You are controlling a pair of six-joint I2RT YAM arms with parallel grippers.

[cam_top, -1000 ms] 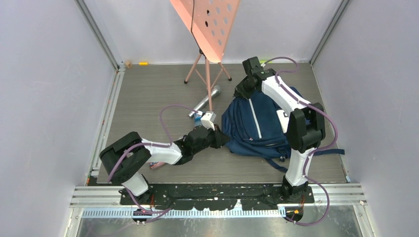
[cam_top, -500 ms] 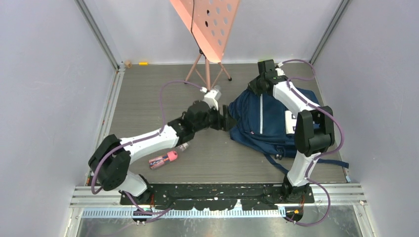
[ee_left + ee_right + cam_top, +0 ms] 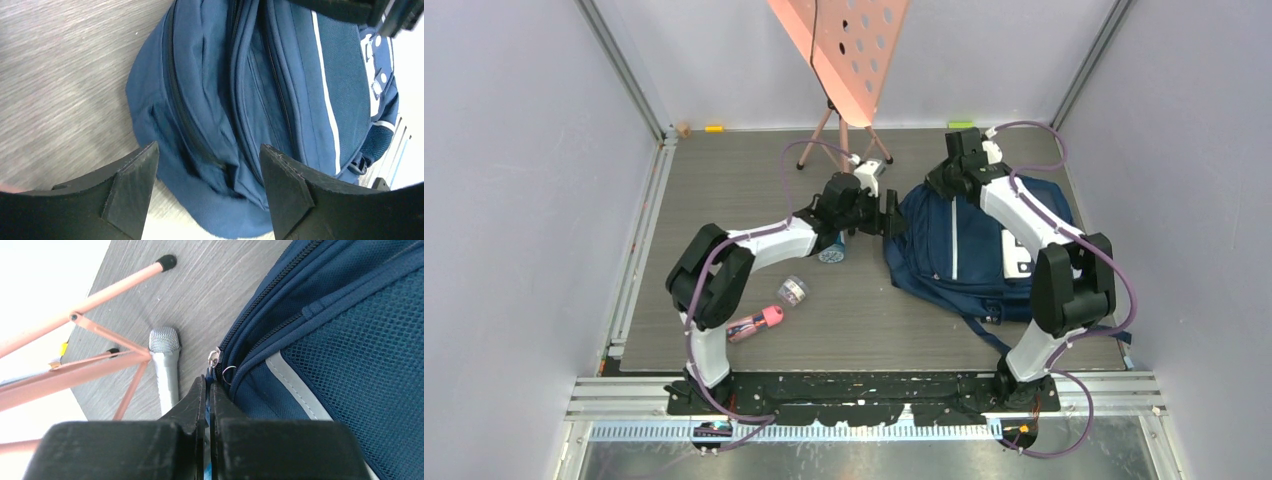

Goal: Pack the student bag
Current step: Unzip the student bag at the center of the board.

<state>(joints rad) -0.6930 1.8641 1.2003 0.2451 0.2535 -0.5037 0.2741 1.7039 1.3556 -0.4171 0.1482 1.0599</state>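
Grey table (image 3: 724, 190): left hand (image 3: 890, 214) splayed beside bag (image 3: 944, 250).

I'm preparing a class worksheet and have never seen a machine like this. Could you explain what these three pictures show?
Two white robot arms are bolted at the near edge of a table. One picture looks down from above; the others come from a camera on each wrist. On the table lie a navy backpack, a silver microphone, a small jar and a pink object; a pink music stand stands behind. The left fingers are open at the backpack's edge, holding nothing. The right fingers are shut on what looks like its zip tab.
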